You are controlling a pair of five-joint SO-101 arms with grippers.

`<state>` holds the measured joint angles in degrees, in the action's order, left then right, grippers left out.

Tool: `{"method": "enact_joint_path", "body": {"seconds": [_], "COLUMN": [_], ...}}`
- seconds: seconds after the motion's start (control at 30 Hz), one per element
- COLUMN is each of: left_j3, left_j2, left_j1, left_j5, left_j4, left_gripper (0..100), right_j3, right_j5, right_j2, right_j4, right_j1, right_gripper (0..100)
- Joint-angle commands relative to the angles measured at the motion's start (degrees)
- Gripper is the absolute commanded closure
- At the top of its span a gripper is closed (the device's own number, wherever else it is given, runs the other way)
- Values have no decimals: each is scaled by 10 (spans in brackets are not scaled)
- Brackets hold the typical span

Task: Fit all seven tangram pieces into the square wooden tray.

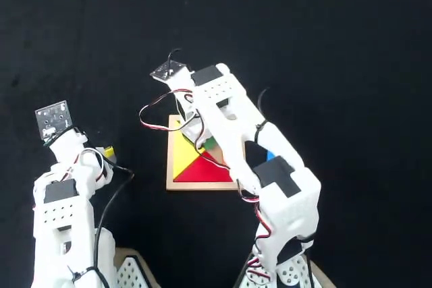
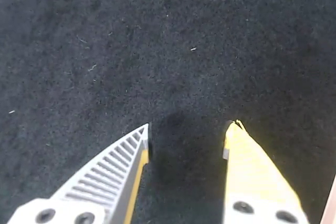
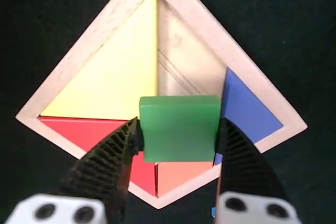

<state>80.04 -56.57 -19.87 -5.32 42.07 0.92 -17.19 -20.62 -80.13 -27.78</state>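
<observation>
Right claw clamps the green block over the tray's bare gap, left claw hangs open above the surface, and if that block drops twisted, a corner may perch on the yellow triangle

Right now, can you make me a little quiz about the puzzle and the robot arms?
1. True or false: the left gripper is open, with nothing in it, over the black table.
2. What colour is the square piece that the right gripper holds over the wooden tray? A red, B green, C blue.
3. Fill in the blank: in the tray, the big yellow triangle shares an edge with the big ____ triangle.

Key: 1 true. 2 B. 3 red: the red triangle.
</observation>
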Motion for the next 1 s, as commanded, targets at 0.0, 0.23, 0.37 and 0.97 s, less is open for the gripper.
{"method": "enact_joint_path", "body": {"seconds": [0.0, 0.23, 0.37, 0.97], "left_j3": [-3, -3, -3, -3], "left_j2": [-2, -2, -2, -2], "left_j1": [5, 5, 5, 5], "left_j5": [1, 1, 1, 1], "left_j4": [-12, -12, -12, -13], "left_gripper": [762, 762, 762, 762], "right_j3": [-31, -30, -30, -42], "right_j5": [-4, -1, -4, -4], "right_j2": [7, 8, 6, 5], "right_j4": [-5, -16, -15, -11], "right_j1": [7, 7, 7, 14], "right_gripper": [822, 737, 734, 972]}}
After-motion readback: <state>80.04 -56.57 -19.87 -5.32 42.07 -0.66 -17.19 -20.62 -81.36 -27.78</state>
